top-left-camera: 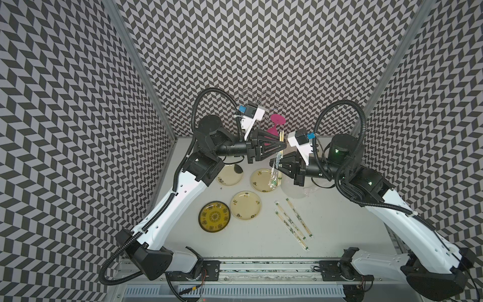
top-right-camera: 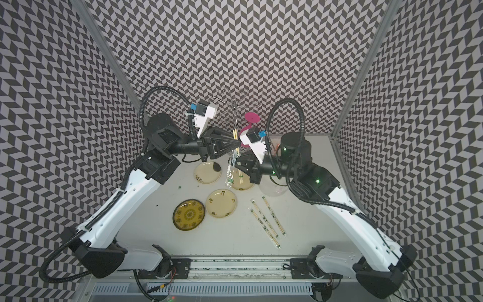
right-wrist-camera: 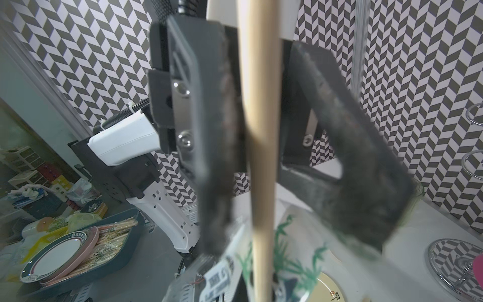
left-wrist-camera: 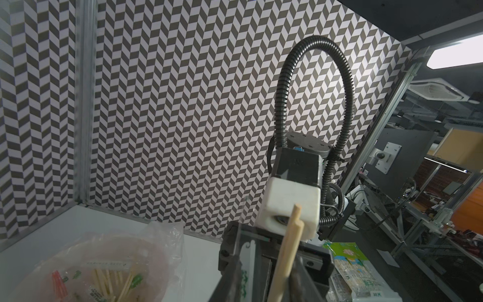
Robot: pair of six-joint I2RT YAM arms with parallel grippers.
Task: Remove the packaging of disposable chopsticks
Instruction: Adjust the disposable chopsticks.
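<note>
A pair of disposable chopsticks is held upright in the air between the two arms, above the far part of the white table and over a pale plate. The left gripper is placed around the upper part of the sticks, whose bare tops are seen above it in both top views. In the right wrist view its fingers are seen on either side of the chopsticks, one against the wood and the other just beside it; whether the sticks are pinched tight cannot be told. Lower down, the right gripper is closed on the packaging, which hangs crumpled and slanted beside the lower part of the sticks, its green-printed end over the plate. In the right wrist view the printed film is seen around the stick at the bottom edge. Further wrapped pairs are laid side by side on the table near the right arm, well apart from the grippers. A bag-lined bucket holding short thin sticks is seen in the left wrist view.
</note>
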